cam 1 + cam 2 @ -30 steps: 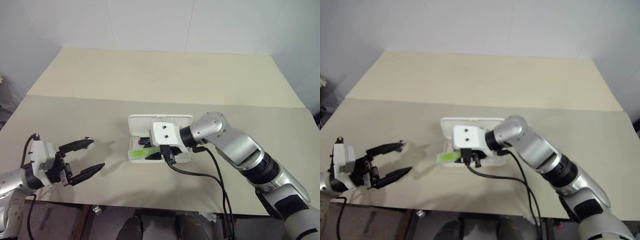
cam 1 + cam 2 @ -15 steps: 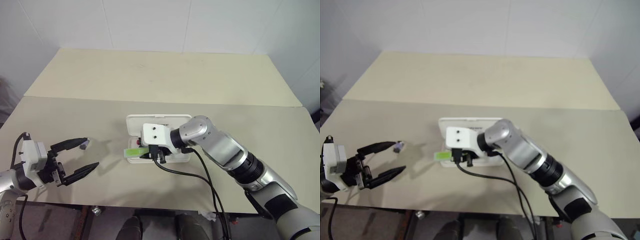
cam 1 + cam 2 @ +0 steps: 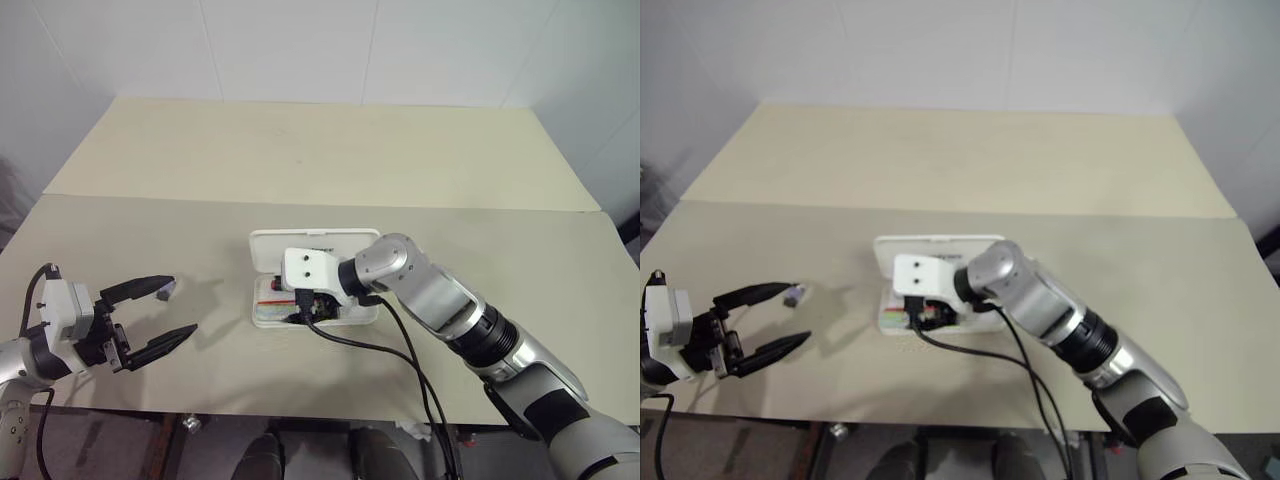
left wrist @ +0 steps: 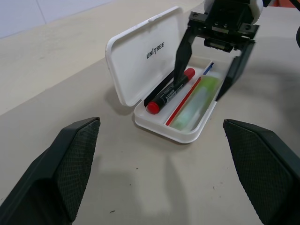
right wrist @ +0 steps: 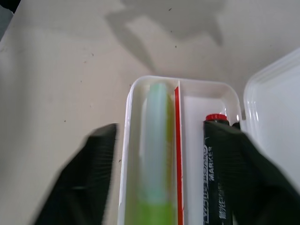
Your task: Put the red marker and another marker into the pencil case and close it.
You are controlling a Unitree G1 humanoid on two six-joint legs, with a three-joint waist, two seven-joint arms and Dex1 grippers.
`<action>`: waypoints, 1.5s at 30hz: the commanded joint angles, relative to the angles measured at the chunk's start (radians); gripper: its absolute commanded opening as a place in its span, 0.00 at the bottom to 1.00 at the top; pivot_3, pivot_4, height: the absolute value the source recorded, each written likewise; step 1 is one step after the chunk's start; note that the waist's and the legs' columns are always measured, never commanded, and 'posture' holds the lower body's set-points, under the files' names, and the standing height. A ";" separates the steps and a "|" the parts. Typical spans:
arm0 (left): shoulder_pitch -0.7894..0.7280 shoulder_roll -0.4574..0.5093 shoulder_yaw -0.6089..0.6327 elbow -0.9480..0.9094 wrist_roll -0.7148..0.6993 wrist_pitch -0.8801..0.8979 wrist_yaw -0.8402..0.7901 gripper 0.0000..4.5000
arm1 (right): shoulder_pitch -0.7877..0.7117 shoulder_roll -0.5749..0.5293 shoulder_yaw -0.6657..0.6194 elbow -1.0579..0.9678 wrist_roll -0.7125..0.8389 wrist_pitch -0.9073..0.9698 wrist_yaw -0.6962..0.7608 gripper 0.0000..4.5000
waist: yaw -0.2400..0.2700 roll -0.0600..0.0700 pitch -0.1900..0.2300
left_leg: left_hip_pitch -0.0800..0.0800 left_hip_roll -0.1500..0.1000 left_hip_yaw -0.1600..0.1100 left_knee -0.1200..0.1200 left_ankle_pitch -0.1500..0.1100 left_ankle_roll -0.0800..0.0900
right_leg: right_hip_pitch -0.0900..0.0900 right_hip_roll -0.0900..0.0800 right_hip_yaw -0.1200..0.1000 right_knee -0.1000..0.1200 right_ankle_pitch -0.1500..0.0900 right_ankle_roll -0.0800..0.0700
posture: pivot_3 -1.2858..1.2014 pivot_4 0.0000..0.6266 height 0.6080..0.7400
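Note:
The white pencil case (image 3: 262,318) lies open at the table's middle, its lid (image 4: 140,61) tilted back. Inside, the red marker (image 4: 171,90) rests in the compartment nearer the lid. The lime-green marker (image 5: 156,140) lies flat in the other compartment, beside the thin red line. My right gripper (image 3: 300,308) hovers open just over the tray, one black finger on each side of the markers, holding nothing. My left gripper (image 3: 178,310) stands open and empty well to the left of the case, pointing toward it.
A black cable (image 3: 370,345) loops from my right wrist across the table in front of the case. The table's front edge (image 3: 300,415) runs close below both arms. A seam (image 3: 200,200) crosses the tabletop behind the case.
My right gripper has opened and let go of the green marker. The marker stuck out over the case's left end before and now lies inside the tray. The left arm is unmoved.

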 commanded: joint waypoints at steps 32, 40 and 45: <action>-0.026 -0.158 -0.064 -0.057 0.199 0.164 0.586 1.00 | 0.172 -0.239 -0.424 0.113 0.279 -0.471 0.344 0.99 | 0.003 -0.001 0.000 | 0.002 -0.001 0.000 0.002 -0.001 0.001 | 0.004 0.004 0.000 0.000 0.000 0.001 | 0.52 0.24 1.00; -0.111 -0.254 -0.077 -0.003 0.205 0.272 0.766 1.00 | 0.175 -0.238 -0.499 0.332 0.284 -0.650 0.391 0.99 | 0.003 -0.001 0.000 | 0.003 -0.002 0.000 0.004 0.000 0.001 | 0.004 0.004 0.000 0.003 0.001 0.001 | 0.52 0.24 1.00; -0.139 -0.254 -0.083 0.032 0.210 0.334 0.806 1.00 | 0.164 -0.232 -0.499 0.369 0.274 -0.684 0.383 0.99 | 0.002 -0.001 0.000 | 0.003 -0.002 0.000 0.005 0.000 0.000 | 0.004 0.005 0.000 0.005 0.001 0.001 | 0.52 0.24 1.00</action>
